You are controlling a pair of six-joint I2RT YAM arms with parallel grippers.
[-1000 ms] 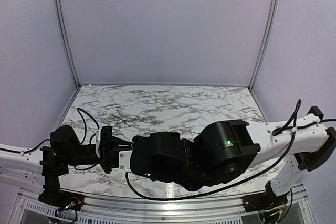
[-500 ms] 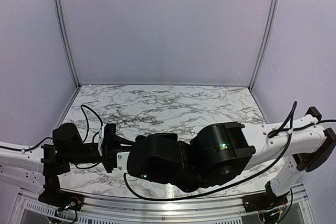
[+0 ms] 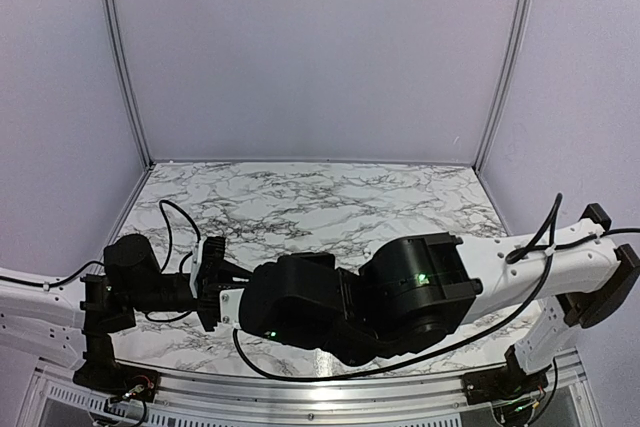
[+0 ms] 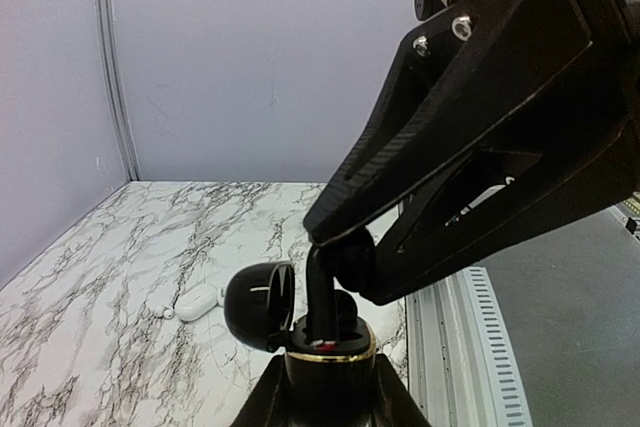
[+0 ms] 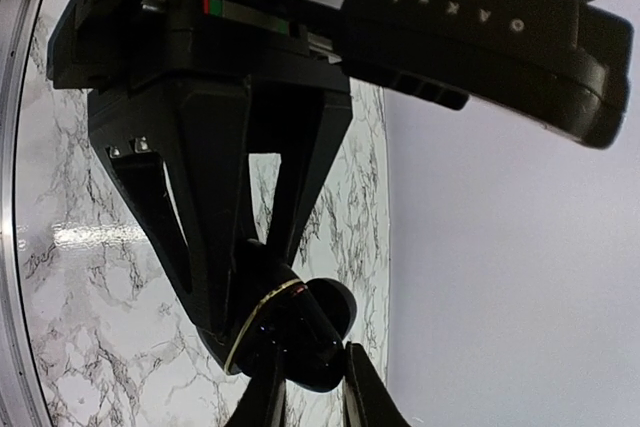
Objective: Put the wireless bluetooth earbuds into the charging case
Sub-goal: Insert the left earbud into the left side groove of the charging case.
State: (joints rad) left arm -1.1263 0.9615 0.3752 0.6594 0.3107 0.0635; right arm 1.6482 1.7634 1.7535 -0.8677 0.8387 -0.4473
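One earbud point(image 4: 318, 292), likely light and slick, is pinched at its rounded body by the narrow-set right pincer point(image 4: 338, 252); just below, the left pincer point(image 4: 325, 392) clamps the open charging case point(image 4: 322, 352).

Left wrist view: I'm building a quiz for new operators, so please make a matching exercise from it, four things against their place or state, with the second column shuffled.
Things:
1. charging case
2. case lid
3. white object
4. right gripper

Place or state:
A. lying on the marble table
B. fingertips at the case's opening
C. clamped in the left gripper
D. swung open to one side

Pairs: 1-C, 2-D, 3-A, 4-B
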